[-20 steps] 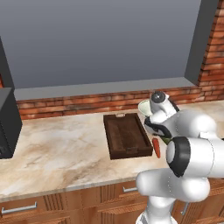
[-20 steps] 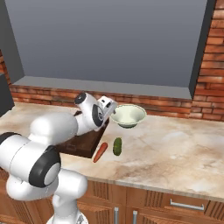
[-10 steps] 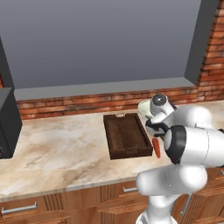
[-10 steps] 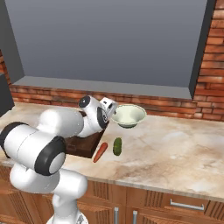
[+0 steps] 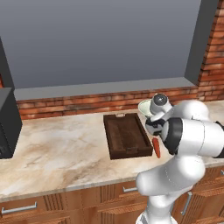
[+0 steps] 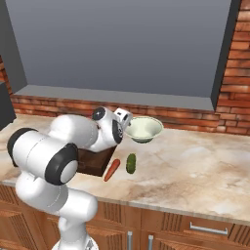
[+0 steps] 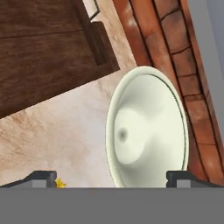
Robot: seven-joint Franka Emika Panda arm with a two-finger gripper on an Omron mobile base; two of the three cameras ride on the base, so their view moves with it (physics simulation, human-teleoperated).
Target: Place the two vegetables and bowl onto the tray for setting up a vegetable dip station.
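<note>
The end effector (image 7: 111, 177) is seen with its fingers spread wide apart and nothing between them; in the hand view the two tips (image 7: 43, 178) stand at either side of the bowl (image 7: 146, 129), which lies straight ahead of them. The bowl (image 6: 142, 129) rests on the table (image 6: 195, 166) just right of the tray (image 5: 127, 135), close to the brick wall (image 5: 65, 105), and the hand is held just to its left and above it in the right base view. The bowl is round, so no long axis need be matched; the coming move is judged to turn on lowering the fingers over one part of the rim, not across the full width. The carrot (image 6: 112, 170) and the cucumber (image 6: 131, 163) lie nearer the front edge, side by side, just right of the tray, and are left untouched. The tray itself holds nothing yet.
</note>
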